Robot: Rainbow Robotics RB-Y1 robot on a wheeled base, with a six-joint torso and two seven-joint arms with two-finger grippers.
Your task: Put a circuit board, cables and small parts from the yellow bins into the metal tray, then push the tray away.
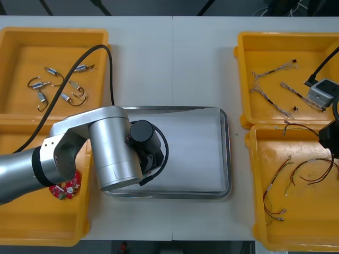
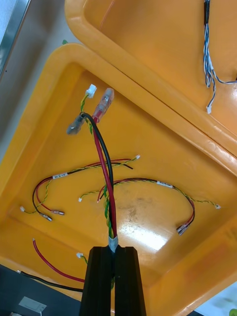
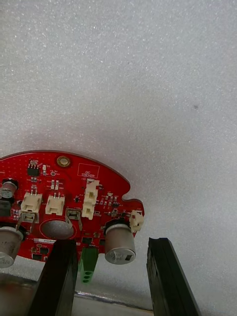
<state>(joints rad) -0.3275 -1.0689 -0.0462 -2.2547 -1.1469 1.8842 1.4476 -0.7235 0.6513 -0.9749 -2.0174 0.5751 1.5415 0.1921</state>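
A round red circuit board lies flat on the white inside of the metal tray. My left gripper stands open just over the board's edge, its fingers astride a capacitor and a green connector without touching them. In the front view the left arm covers the tray's left part and hides that board. My right gripper is shut on a red and black cable with a yellow-green twist, held up over the near right yellow bin.
Another red board lies in the near left bin. Small metal parts sit in the far left bin, blue and white cables in the far right one. Several red and black cables lie below the right gripper. The right arm hangs at the table's right edge.
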